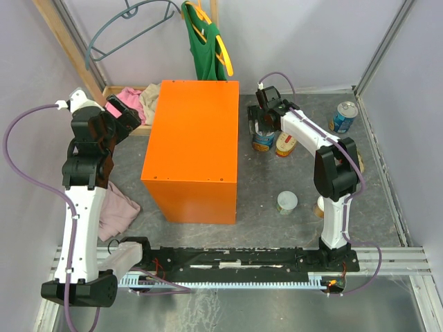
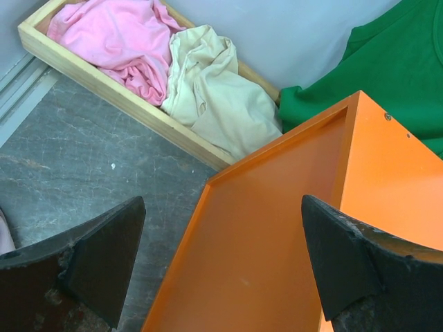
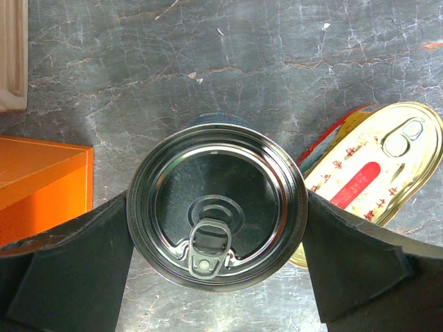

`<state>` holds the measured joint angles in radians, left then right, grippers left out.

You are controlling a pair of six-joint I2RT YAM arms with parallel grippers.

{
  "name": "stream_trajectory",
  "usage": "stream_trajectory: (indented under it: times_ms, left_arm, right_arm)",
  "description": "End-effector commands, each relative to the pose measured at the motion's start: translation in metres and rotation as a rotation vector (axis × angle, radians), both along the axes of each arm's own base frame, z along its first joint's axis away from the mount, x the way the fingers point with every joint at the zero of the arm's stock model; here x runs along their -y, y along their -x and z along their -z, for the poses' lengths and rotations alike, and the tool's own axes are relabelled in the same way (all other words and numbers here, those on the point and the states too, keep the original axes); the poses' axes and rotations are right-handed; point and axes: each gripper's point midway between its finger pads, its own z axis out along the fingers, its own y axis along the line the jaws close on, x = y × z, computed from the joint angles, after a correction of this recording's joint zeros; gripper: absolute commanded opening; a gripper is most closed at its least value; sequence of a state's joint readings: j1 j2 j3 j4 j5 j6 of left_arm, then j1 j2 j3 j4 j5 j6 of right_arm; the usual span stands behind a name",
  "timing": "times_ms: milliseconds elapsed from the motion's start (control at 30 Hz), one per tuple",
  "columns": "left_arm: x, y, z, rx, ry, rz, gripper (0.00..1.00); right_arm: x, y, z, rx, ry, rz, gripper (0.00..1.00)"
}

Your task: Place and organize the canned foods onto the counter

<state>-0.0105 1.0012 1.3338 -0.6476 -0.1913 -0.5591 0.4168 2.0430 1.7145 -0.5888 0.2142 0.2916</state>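
— Since the table (image 1: 277,180) carries so much, where does the counter (image 1: 194,138) sit?

— Below the left claw (image 2: 221,204) and to its right. That claw hangs to the left of the counter with its fingers (image 2: 97,256) wide apart, holding nothing. Seen from the right claw (image 3: 217,200), the counter lies just to the left.

— And the tray (image 2: 104,90)?

— Ahead of the left claw, against the back wall, with pink and cream clothes in it.

— What has the right claw got?

— It is clamped on a blue can (image 1: 264,142). One finger (image 3: 69,277) presses each side, just under the silver top, and the can is upright. I cannot tell whether it rests on the table.

— The others?

— A second blue can (image 1: 342,116) stands on the table well to the right of that claw, near the side wall. An oval tin (image 3: 377,166), yellow and red, lies just right of the claw, close beside the gripped can. I cannot tell whether the two touch. A small can (image 1: 287,202) with a white lid stands behind the claw, toward the arm bases and well apart from it.
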Motion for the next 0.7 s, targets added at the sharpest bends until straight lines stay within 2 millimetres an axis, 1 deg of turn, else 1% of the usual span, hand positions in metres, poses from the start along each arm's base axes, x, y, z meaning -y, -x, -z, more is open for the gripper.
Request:
stream_trajectory:
  times_ms: [0,167,300,500,667]
  left_arm:
    - [-0.005,-0.002,-0.011,0.062,0.002,-0.029,1.00]
    - [-0.005,-0.002,-0.012,0.076,0.015,-0.033,0.99]
    - [-0.003,-0.003,-0.012,0.083,0.028,-0.031,0.99]
    - [-0.003,-0.003,-0.014,0.093,0.036,-0.031,0.99]
    - [-0.004,-0.001,-0.016,0.101,0.038,-0.038,0.99]
  right_arm:
    - [-0.004,-0.002,-0.028,0.054,-0.024,-0.023,0.01]
    - [-0.003,-0.003,-0.061,0.117,-0.046,-0.014,0.01]
    - [-0.001,-0.002,-0.078,0.146,-0.062,-0.002,0.01]
    - [0.002,0.002,-0.091,0.166,-0.075,0.011,0.01]
    - [0.005,0.011,-0.098,0.179,-0.080,0.018,0.01]
